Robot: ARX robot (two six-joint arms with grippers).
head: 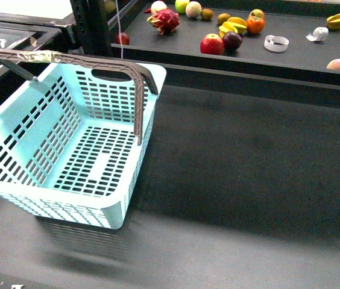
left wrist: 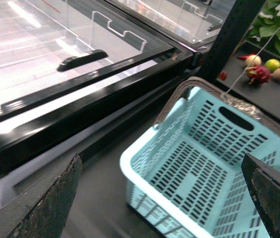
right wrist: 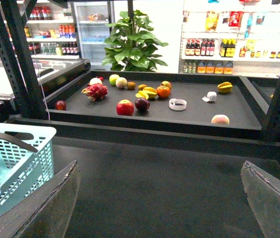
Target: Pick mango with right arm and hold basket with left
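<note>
Facing the mango (right wrist: 149, 92) from well back: lying far ahead of the right jaws on the raised tray (right wrist: 194, 116) beyond the tabletop (head: 248, 168), just beside an orange fruit (right wrist: 163, 91), long axis seemingly running crosswise to the reach. Looking smooth and bright yellow, too small for finer detail. Holding both pairs of jaws spread wide, gripping nothing. Hovering the left jaws near the empty basket (head: 49, 114) at the tabletop's left, leaving the right arm probably nearer the fruit.

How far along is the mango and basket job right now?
Nothing looks finished yet. The basket sits empty on the table, ungripped; the left pincer is open, short of it. The mango lies on the back shelf beside the orange, and the right pincer is open, empty, far from it. Both grasps are left to do.
</note>
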